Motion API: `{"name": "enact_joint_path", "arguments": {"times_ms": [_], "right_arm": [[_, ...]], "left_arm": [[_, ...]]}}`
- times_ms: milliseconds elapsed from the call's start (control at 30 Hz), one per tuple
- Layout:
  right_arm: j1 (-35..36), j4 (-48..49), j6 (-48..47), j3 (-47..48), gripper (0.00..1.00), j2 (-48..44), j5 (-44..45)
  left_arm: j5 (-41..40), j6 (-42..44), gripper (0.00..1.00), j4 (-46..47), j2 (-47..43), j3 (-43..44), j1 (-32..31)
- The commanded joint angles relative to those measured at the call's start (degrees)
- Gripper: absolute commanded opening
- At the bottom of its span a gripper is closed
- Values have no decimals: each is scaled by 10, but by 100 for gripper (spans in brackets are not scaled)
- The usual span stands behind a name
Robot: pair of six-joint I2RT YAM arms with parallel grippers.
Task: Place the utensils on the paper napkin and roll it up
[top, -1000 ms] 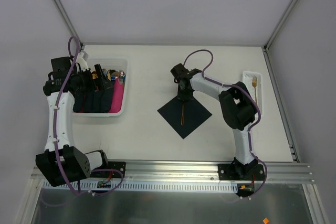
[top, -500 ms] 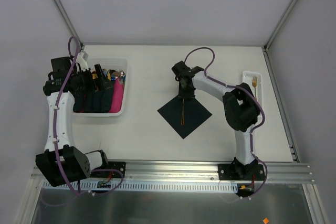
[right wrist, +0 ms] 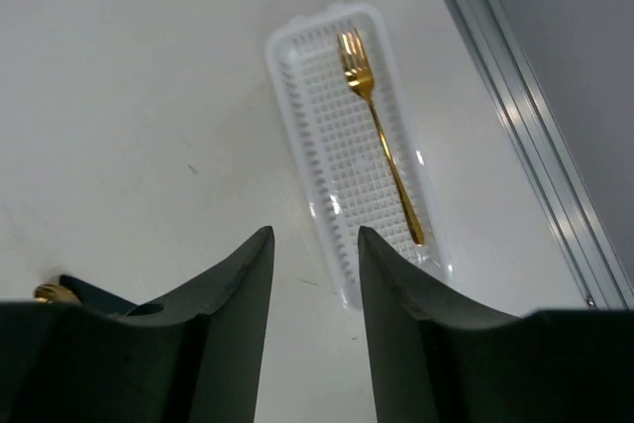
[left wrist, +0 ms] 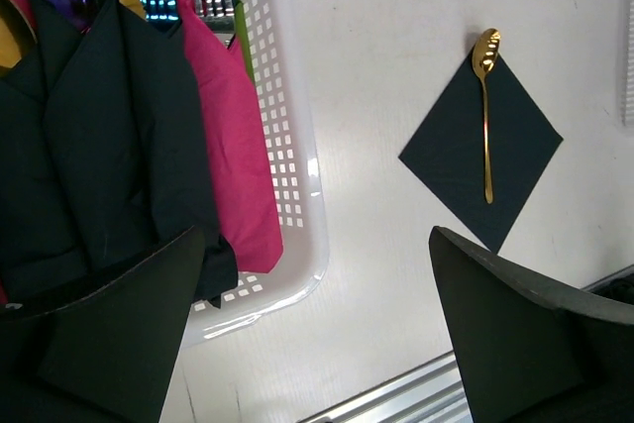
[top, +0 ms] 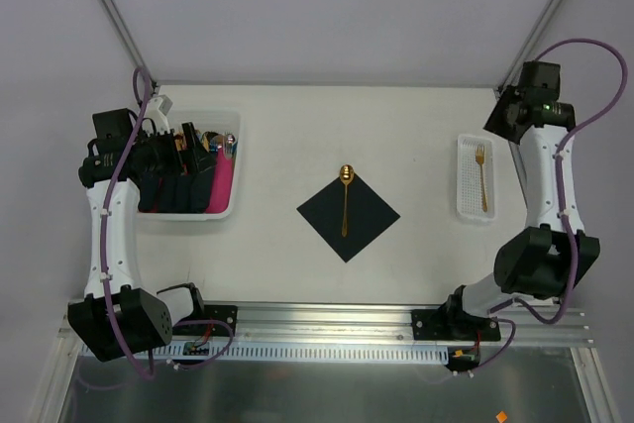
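Observation:
The dark navy paper napkin lies as a diamond at the table's middle, also in the left wrist view. A gold spoon lies on it, head over the far corner. A gold fork lies in a small white tray at the right, also in the right wrist view. My right gripper hovers high at the far right near the tray, open and empty. My left gripper is wide open and empty over the white bin.
The white bin at the left holds folded dark napkins, a bright pink napkin and several coloured cutlery pieces. Metal frame posts run along the table's right and left edges. A rail crosses the near edge.
My right arm has let go of the spoon on the napkin and swung from the table's middle to the far right, above the fork tray. The left arm has barely moved.

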Motion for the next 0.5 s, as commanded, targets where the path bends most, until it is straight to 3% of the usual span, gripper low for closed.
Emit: {"name": "enact_joint_path", "arguments": {"times_ms": [0,133,467], "right_arm": [[-46,-36,-62,-46,42,50,-52],[-77,-12,-71,-62,39,106,-49],[-84,-11,-109,20,37,243,-48]], "left_arm": [[51,18,99,12,-9,14,4],[62,24,99,18,-3,0,5],[75,34,99,29,12,-24,6]]}}
